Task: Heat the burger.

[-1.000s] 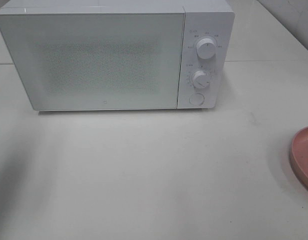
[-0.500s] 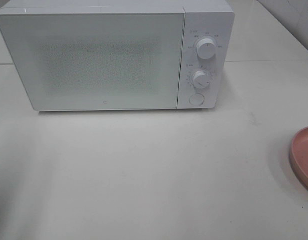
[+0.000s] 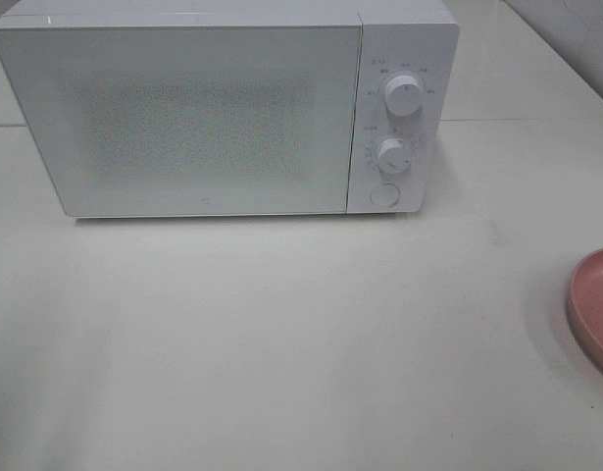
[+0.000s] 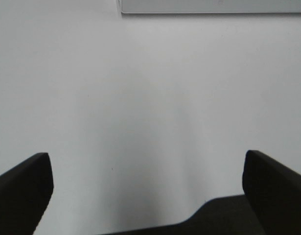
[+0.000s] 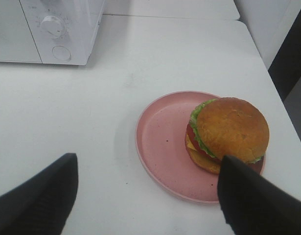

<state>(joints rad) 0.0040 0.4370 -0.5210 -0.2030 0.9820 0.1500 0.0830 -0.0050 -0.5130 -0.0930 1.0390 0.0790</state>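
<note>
The burger [image 5: 232, 127], with a golden-brown bun, green lettuce and a red layer, sits on the right side of a round pink plate [image 5: 160, 132] in the right wrist view. My right gripper [image 5: 148, 160] hovers above the plate's near side, open, with nothing between its dark fingers. One finger [image 5: 253, 200] overlaps the burger's edge in the picture. In the high view only the plate's rim [image 3: 593, 304] shows at the right edge; the burger and both grippers are out of that view. My left gripper [image 4: 146, 159] is open over bare white table.
A white microwave [image 3: 183, 108] stands at the back of the table with its door shut. On its right panel are two knobs [image 3: 403, 96] [image 3: 392, 154] and a round button [image 3: 383, 194]. The table's right edge [image 5: 282, 98] runs close past the plate.
</note>
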